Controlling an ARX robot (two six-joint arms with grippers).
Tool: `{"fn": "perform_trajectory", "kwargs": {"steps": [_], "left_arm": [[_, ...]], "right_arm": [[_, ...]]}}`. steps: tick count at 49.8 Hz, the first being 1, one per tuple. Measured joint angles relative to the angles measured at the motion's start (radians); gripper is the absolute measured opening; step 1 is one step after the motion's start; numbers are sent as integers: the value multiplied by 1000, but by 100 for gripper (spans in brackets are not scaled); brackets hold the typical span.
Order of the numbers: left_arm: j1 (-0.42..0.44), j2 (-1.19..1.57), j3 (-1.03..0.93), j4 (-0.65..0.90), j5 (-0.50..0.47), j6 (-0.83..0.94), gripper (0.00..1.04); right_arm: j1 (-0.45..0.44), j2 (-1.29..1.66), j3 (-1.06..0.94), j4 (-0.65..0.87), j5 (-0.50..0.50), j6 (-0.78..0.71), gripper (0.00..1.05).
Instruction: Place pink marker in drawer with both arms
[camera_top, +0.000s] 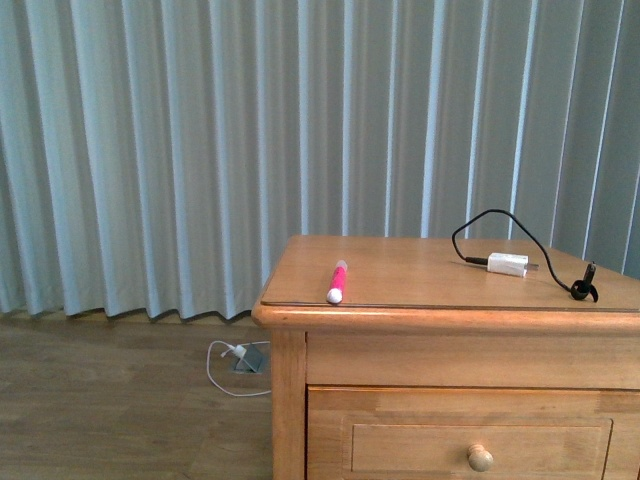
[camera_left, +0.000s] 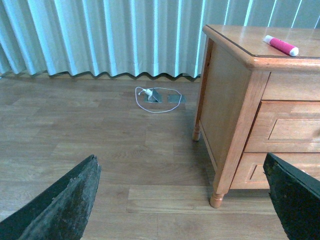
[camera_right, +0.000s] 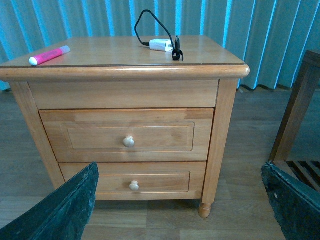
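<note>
Closed drawer (camera_right: 129, 136), pink marker (camera_top: 337, 282) outside

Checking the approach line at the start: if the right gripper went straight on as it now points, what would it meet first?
The right gripper, fingers wide apart, would likely meet the nightstand front first, near the drawer or the lower drawer; which exactly is unclear.

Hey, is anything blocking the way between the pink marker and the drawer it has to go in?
Yes: the drawer itself is shut, so its front panel bars the way. The pink marker lies free on the cabinet top; the charger sits well apart.
</note>
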Motion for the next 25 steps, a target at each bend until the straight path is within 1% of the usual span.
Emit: {"fn": "perform_trajectory", "kwargs": {"steps": [25], "left_arm": [[0,0,0,0,0,0,99]], "right_arm": [[0,0,0,0,0,0,96]]}}
